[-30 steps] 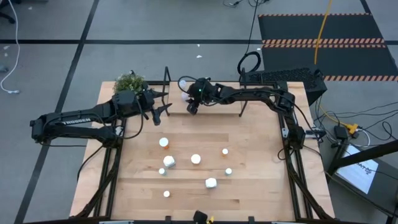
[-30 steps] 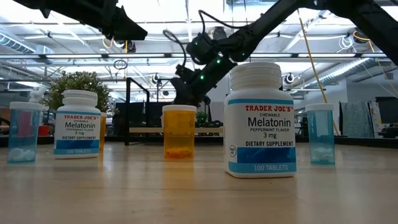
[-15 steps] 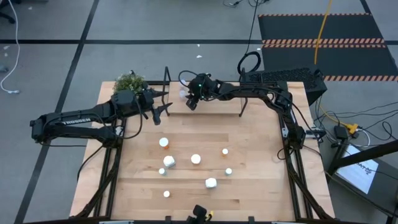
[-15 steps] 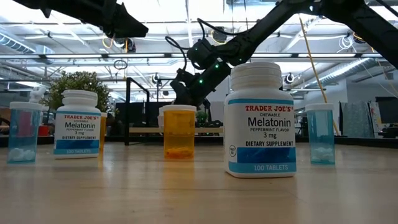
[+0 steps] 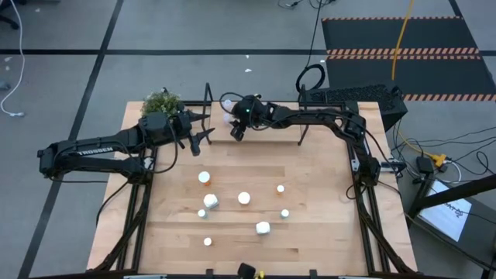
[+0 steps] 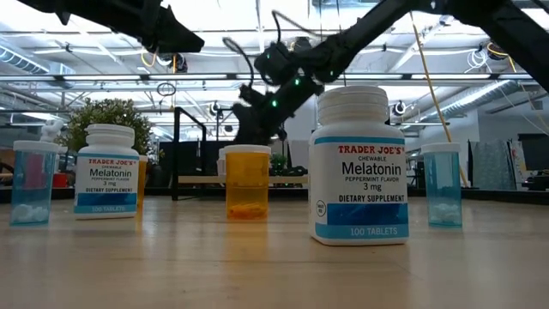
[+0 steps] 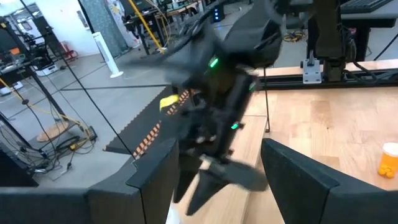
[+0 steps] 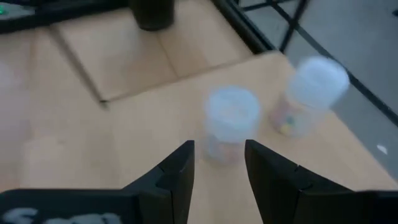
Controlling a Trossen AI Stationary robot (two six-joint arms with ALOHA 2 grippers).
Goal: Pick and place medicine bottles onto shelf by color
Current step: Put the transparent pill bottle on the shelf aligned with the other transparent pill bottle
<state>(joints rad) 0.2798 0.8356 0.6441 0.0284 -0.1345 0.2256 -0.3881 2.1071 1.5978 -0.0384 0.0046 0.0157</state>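
From above, the left tool (image 5: pixel 203 136) is hovering just off the shelf's (image 5: pixel 271 130) left end with its fingers apart and empty, while loose bottles (image 5: pixel 244 198) are standing on the tabletop (image 5: pixel 325 225). The right wrist view is showing two pale bottles (image 8: pixel 231 121) standing on the shelf. The right tool (image 8: pixel 217 163) is reaching across it, fingers apart, gripping nothing.

The right arm reaches across toward ten o'clock, its right gripper (image 5: pixel 235 133) pointed down with fingers (image 8: pixel 180 168) parted and empty. The left arm lies stretched toward three o'clock, left gripper (image 5: pixel 203 136) spread open, holding nothing.
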